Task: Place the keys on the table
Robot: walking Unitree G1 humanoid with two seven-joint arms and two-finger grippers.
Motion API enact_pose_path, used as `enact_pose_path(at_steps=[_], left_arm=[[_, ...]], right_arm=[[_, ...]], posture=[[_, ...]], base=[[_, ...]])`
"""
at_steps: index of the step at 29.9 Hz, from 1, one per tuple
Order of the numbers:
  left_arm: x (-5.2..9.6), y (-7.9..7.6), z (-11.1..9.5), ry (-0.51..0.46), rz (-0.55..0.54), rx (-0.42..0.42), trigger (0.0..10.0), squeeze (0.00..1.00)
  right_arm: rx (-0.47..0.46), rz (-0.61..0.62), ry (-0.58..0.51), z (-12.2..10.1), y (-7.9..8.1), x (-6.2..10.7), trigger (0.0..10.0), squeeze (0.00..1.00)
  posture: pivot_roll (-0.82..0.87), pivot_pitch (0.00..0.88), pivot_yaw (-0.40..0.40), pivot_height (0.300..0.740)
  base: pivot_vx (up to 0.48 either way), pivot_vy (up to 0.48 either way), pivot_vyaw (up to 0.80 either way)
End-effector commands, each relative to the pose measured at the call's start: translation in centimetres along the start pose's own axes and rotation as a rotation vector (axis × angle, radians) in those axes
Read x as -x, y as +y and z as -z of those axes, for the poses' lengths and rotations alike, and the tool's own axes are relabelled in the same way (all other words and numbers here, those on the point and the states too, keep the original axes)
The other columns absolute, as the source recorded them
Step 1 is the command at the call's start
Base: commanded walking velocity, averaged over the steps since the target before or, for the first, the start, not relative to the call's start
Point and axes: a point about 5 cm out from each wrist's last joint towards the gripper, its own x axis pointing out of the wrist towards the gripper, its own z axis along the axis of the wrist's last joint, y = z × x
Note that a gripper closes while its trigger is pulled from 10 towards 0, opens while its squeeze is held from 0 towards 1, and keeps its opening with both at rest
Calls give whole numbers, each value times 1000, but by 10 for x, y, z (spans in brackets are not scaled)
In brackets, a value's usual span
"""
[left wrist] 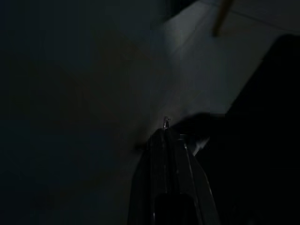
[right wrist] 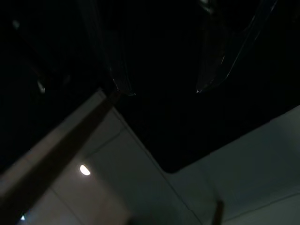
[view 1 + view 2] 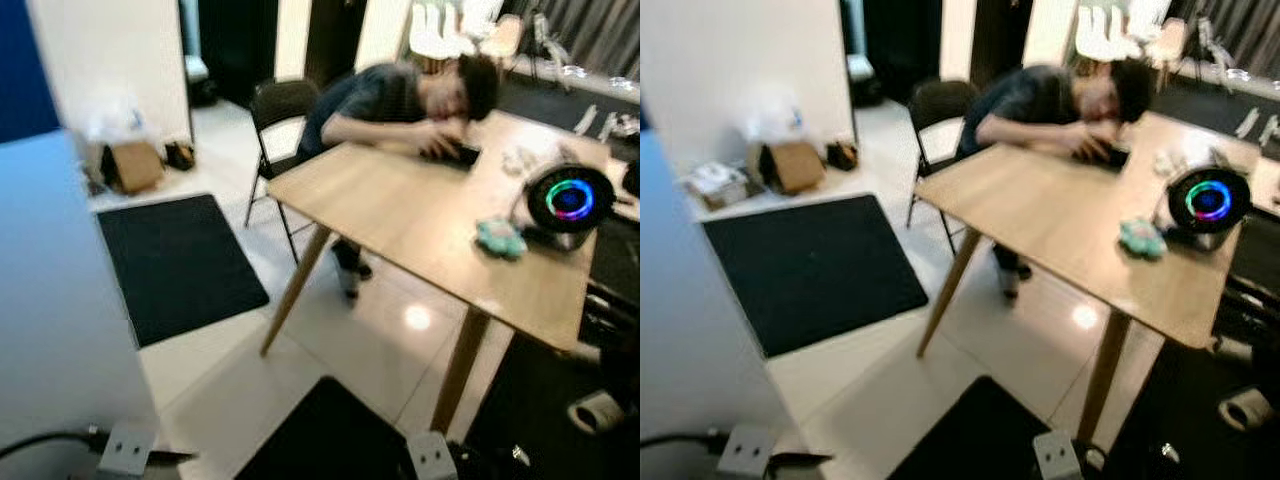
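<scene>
The light wooden table [image 3: 400, 210] stands ahead and to the right on slanted legs, its near corner bare. In the dark left wrist view my left gripper [image 1: 165, 132] hangs low over the floor. Its fingers [image 1: 159, 154] are pressed together, with a small metal glint and a dark shape at their tips that I take for the keys [image 1: 165, 122]. The right wrist view looks down on the floor tiles past my right gripper [image 2: 164, 79], whose fingers [image 2: 117, 70] stand apart with nothing between them. Both wrists show at the bottom of the left eye view, the left wrist [image 3: 125, 450] and the right wrist [image 3: 432, 455].
A person [image 3: 400, 100] slumps over the table's far side on a dark chair [image 3: 283, 105]. On the table lie a teal thing [image 3: 500, 238] and a round device with a glowing ring [image 3: 570, 198]. Black mats [image 3: 175, 262] lie on the tiles. A pale wall [image 3: 50, 300] is close on my left.
</scene>
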Motion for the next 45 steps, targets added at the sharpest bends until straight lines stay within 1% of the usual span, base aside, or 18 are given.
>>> enact_pose_path(at_steps=[1, 36, 45], left_arm=[[3, -5, 5, 15, 13, 4, 10000, 0], [1, -7, 5, 10, 17, 0, 10000, 0], [1, -8, 3, 2, 15, 2, 10000, 0]], right_arm=[[4, 5, 25, 8, -3, 4, 10000, 0], [16, 3, 25, 6, -5, 2, 10000, 0], [35, -18, -9, 0, -2, 0, 10000, 0]], posture=[[220, 151, -43, 740], [223, 136, -50, 740], [221, 139, -54, 740]], base=[[0, 0, -788], [0, 0, -788], [0, 0, 0]])
